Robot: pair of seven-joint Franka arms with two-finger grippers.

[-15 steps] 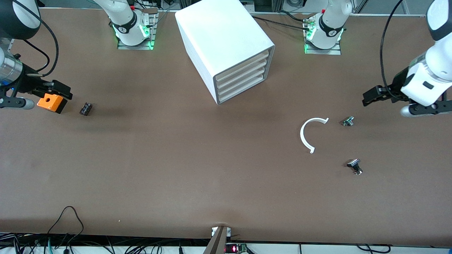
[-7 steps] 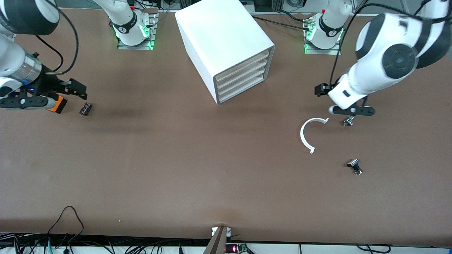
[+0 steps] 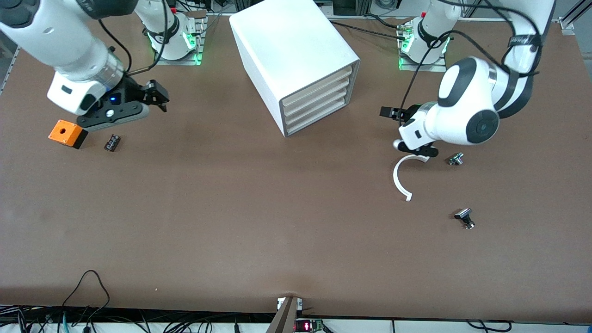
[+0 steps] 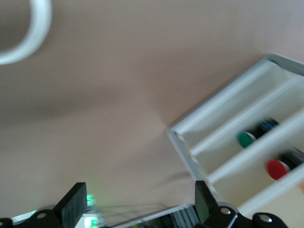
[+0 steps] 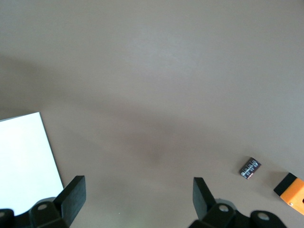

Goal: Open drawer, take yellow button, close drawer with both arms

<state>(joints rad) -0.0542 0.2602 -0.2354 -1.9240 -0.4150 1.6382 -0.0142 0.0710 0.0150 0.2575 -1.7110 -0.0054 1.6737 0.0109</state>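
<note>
Altogether: four drawers (image 3: 316, 99) shut, two arms (image 3: 467, 121).

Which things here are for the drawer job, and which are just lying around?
For the job: top drawer, shut; left claw and right claw, both open over bare table.
Lying about: orange box, black part, white curved strip, two metal pieces.

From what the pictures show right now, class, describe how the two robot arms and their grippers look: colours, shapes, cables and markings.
Both arms are glossy white with rounded, bulging joints and black joint bands. Black cables loop along each. The left gripper and right gripper are black, with two flat, blocky fingers. A small blue light glows near the right wrist. The bases sit on metal plates with green lights.
</note>
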